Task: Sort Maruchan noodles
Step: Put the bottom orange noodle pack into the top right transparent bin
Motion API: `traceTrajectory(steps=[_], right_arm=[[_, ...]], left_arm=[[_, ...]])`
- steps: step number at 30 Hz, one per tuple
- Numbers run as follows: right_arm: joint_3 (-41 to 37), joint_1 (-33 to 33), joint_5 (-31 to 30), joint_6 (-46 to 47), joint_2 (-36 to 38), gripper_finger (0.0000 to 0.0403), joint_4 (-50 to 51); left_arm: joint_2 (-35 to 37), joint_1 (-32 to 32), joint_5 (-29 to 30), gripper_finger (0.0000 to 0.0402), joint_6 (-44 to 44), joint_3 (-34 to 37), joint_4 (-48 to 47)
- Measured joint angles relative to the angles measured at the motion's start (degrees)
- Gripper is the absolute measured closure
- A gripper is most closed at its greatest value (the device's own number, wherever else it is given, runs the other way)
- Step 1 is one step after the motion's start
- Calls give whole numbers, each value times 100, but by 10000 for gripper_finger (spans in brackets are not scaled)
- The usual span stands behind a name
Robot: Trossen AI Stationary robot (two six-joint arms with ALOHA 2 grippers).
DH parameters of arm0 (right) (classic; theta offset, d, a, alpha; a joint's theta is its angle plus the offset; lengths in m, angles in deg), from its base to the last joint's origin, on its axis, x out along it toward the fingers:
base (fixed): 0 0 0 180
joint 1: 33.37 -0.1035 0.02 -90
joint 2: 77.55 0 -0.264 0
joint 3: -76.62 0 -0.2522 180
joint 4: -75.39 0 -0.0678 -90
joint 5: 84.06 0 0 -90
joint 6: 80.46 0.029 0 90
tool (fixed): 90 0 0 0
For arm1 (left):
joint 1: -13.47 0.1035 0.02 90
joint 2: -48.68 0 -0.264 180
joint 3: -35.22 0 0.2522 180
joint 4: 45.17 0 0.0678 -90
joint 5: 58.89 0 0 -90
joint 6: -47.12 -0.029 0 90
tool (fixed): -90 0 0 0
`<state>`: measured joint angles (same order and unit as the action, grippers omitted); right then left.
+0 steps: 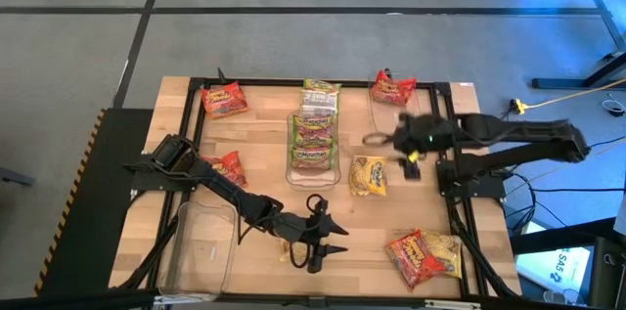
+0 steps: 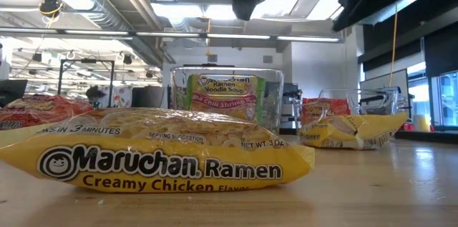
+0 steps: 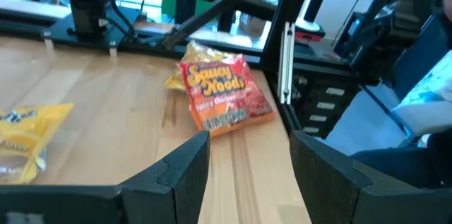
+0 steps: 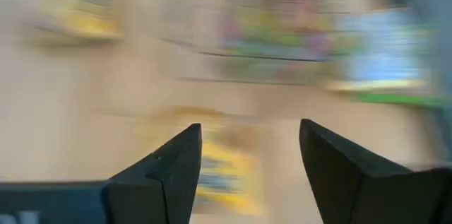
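Wooden worktop (image 1: 264, 144) carries the scattered Maruchan noodles (image 1: 369, 175); green packets (image 1: 313, 129) fill the clear bin (image 1: 291, 168) at centre. Left gripper (image 1: 328, 242) hovers at six o'clock, jaws apart and empty. Right gripper (image 1: 377, 138) sits at two o'clock, jaws parted, seemingly holding nothing, though its view is blurred.

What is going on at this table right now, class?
Two robot arms are sorting ramen packets on a wooden table. The clear bin in the middle already holds green packets. The right gripper is open and empty above a yellow packet beside that bin. The left gripper, also open and empty, hangs near the table's front edge, facing a red packet. A second clear bin at front left looks empty.
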<state>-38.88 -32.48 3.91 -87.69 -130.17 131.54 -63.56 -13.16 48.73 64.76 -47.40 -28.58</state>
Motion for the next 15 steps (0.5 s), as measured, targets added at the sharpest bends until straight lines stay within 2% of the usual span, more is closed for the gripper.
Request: traceTrajectory(steps=[3,5,8,11,15], right_arm=[[-60,-839,698,1003,-65,191,-36],[-143,-1452,860,1526,-112,191,-199],[-231,-2393,791,2237,-235,191,-508],[-260,-3316,394,2914,-474,192,-670],[-260,-4283,149,3687,-941,205,-789]], left_arm=[[0,2,18,211,-14,-2,54],[-1,13,70,211,12,-2,58],[-2,39,213,211,111,-2,101],[-43,51,284,211,144,-15,288],[-219,-6,276,211,163,-158,308]])
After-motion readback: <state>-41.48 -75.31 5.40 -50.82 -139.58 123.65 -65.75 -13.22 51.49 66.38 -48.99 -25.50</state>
